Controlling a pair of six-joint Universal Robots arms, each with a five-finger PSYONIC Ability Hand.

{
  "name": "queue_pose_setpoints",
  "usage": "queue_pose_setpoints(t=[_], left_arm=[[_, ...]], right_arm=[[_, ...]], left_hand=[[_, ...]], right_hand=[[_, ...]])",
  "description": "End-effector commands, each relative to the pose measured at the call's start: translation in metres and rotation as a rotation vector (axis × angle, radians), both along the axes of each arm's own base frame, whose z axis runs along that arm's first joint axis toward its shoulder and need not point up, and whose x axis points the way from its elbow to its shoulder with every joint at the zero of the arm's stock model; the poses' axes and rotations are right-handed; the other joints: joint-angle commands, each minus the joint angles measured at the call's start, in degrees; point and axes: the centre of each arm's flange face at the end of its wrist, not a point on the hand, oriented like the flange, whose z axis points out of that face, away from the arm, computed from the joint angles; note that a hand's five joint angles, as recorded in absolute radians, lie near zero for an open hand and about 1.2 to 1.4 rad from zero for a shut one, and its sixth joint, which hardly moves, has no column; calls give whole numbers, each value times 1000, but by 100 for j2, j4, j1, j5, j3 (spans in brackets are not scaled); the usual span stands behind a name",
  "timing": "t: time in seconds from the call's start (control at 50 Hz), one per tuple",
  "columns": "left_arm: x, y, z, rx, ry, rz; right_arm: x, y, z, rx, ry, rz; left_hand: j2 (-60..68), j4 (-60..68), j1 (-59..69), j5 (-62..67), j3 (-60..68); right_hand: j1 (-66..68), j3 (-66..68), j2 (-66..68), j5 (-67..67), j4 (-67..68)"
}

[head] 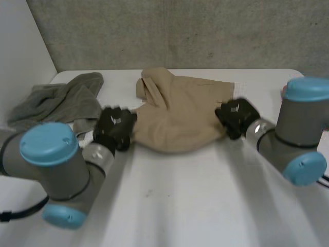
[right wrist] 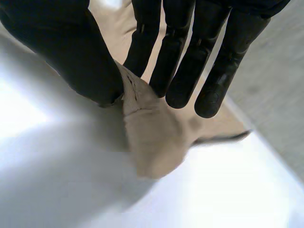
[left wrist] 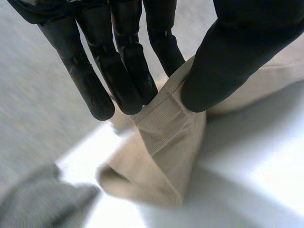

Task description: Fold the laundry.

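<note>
Not far along, I'd say. The tan pair of shorts (head: 180, 110) sits centre frame on the white worktop (head: 180, 206), bunched and rumpled, with no clean fold in it. The left hand (head: 114, 127) is at its left edge, fingers (left wrist: 128, 71) and thumb (left wrist: 228, 61) pinching the ribbed band (left wrist: 164, 121) between them. The right hand (head: 236, 117) is at the right edge, pinching a corner of the fabric the same way. A grey-green cloth (head: 61, 100) lies crumpled in the upper left with neither hand on it, so that one's left to do too. No brands, labels or writing I can read anywhere.
</note>
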Motion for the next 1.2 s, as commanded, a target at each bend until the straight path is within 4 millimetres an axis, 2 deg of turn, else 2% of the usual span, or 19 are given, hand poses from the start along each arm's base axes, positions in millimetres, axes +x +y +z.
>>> queue_pose_setpoints(t=[0.02,0.16,0.28,0.34,0.38,0.44,0.48,0.54,0.56,0.7,0.78,0.8,0.86,0.88,0.96,1.04,1.2], left_arm=[[9,35,-3,125,-77,-29],[19,55,11,184,-113,-40],[24,99,8,355,-238,-111],[24,117,6,415,-290,-149],[22,118,9,408,-286,-157],[17,110,15,361,-252,-152],[12,95,23,297,-199,-131],[12,74,35,225,-132,-90],[14,59,42,176,-91,-58],[11,5,65,-20,46,-9],[-5,-27,52,-51,77,-78],[-9,-43,47,-56,84,-100],[-13,-62,39,-44,85,-134],[-16,-72,33,-38,84,-153],[-25,-94,13,-32,82,-192],[-33,-110,-1,-33,81,-209],[-45,-124,-30,-14,80,-260]], right_arm=[[-14,41,-18,124,106,25],[-26,73,-4,181,169,60],[-38,100,1,255,286,116],[-52,106,6,271,350,118],[-58,105,8,268,359,114],[-65,101,10,259,360,91],[-67,99,9,255,357,79],[-73,96,6,256,354,57],[-75,95,5,259,354,50],[-77,94,0,236,337,40],[-76,91,-1,217,324,32],[-76,91,-2,216,323,31],[-76,91,-3,212,314,24],[-76,91,-3,211,313,23],[-76,91,-5,208,306,18],[-75,91,-5,208,296,15],[-74,93,-9,218,287,14]], left_hand=[[1111,1110,1334,1461,1159],[1111,1110,1334,1461,1159],[1111,1110,1334,1461,1159],[1111,1110,1334,1461,1159],[1111,1110,1334,1461,1159],[-1754,-1755,-1530,-1403,-1706],[-2969,-2970,-2746,-2619,-2922],[-3661,-3662,-3438,-3311,-3614],[-3914,-3915,-3690,-3563,-3866],[-3950,-3951,-3727,-3600,-3902],[-3866,-3867,-3643,-3516,-3819],[-3766,-3767,-3543,-3416,-3718],[-3631,-3632,-3407,-3280,-3583],[-3614,-3615,-3390,-3263,-3566],[-3496,-3497,-3273,-3146,-3448],[-3513,-3514,-3289,-3162,-3465],[-3312,-3312,-3088,-2961,-3264]], right_hand=[[2512,1199,1193,1273,1164],[2512,1199,1193,1273,1164],[2512,1199,1193,1273,1164],[2512,1199,1193,1273,1164],[2512,1199,1193,1273,1164],[2512,1199,1193,1273,1164],[2512,1199,1193,1273,1164],[2512,1199,1193,1273,1164],[2512,1199,1193,1273,1164],[2512,1199,1193,1273,1164],[2512,1199,1193,1273,1164],[2512,1199,1193,1273,1164],[2512,1199,1193,1273,1164],[2512,1199,1193,1273,1164],[2512,1199,1193,1273,1164],[2512,1199,1193,1273,1164],[2512,1199,1193,1273,1164]])
